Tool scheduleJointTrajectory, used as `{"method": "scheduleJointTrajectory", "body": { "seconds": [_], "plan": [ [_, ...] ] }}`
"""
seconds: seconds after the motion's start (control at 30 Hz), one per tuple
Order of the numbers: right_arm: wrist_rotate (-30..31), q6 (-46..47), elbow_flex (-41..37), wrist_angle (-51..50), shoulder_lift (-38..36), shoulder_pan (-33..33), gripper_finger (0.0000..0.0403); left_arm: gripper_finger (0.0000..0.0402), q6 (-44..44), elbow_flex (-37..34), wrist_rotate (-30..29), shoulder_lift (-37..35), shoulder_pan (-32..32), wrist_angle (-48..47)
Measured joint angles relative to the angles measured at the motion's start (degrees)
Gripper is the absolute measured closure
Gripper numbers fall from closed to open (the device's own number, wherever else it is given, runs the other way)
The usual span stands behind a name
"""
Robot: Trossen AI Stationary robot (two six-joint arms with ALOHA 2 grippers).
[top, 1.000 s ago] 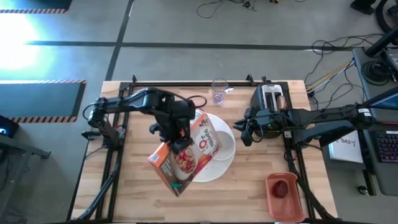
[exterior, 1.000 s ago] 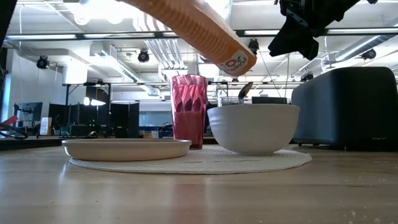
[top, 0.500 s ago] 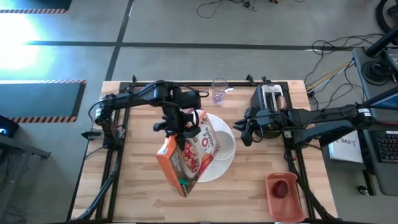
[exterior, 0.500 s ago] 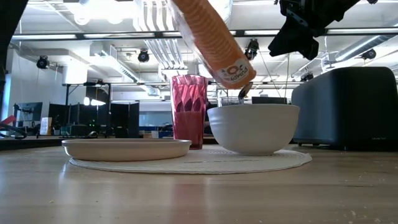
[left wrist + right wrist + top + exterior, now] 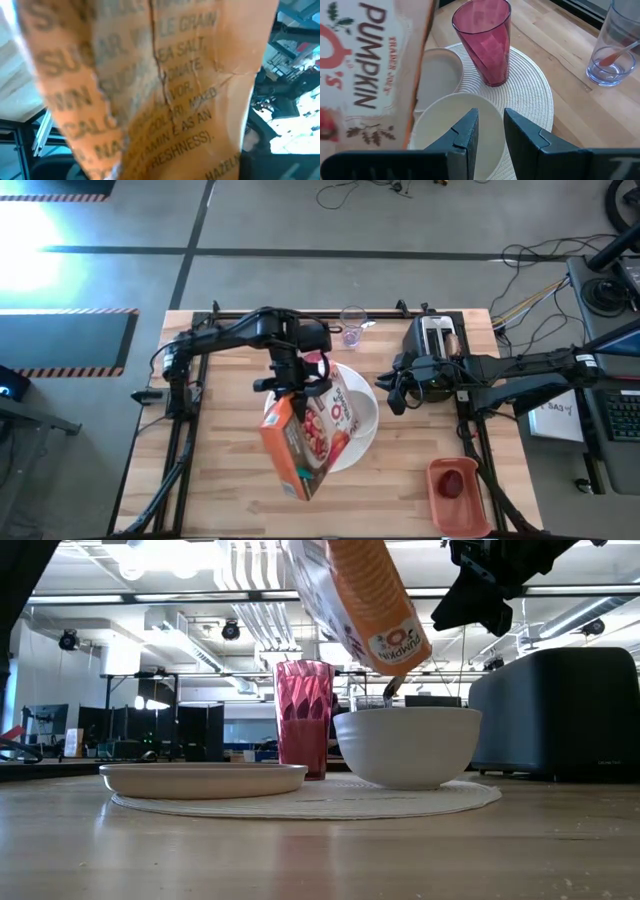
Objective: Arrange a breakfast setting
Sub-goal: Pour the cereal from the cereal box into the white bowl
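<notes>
An orange cereal box [image 5: 305,435] hangs steeply tilted over the round white ribbed mat [image 5: 530,85], held by my left gripper [image 5: 290,387]. Its lower end [image 5: 395,640] is just above the white bowl [image 5: 407,745]. On the mat the bowl stands beside a pink cup [image 5: 482,40] and a small white plate [image 5: 203,778]. A clear glass [image 5: 620,45] with a spoon [image 5: 617,56] in it stands farther back on the table. My right gripper [image 5: 491,131] hovers right of the bowl, open, with nothing between its fingers. My left gripper is shut on the cereal box near its far end, at the orange side panel [image 5: 283,408]. It comes from the table's far left, slanting down. The wrist and the box hide the fingers. The box is lifted clear, its lower end over the bowl.
A dark toaster [image 5: 435,335] stands at the back right, close to my right arm. A pink tray [image 5: 458,492] with a small red fruit [image 5: 452,483] lies at the near right corner. Bare wood shows at the near left.
My left gripper has moved toward the table's right edge and rolled its wrist. The cereal box has tipped from a shallow slant to a steeper one. Its lower end has swung toward the right and now hangs over the bowl.
</notes>
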Motion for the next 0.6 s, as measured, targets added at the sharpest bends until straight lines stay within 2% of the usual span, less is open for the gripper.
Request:
{"method": "scheduleJointTrajectory", "body": {
  "seconds": [0.27,0.6],
  "plan": [
    [0.0,0.0,0.0,0.0,0.0,0.0,0.0321,0.0384,-1.7,-0.1,-1.4,-0.3,1.8,0.0],
    [0.0,0.0,0.0,0.0,0.0,0.0,0.0321,0.0383,-1.9,-0.1,-0.2,-0.2,2.2,0.0]
  ]
}}
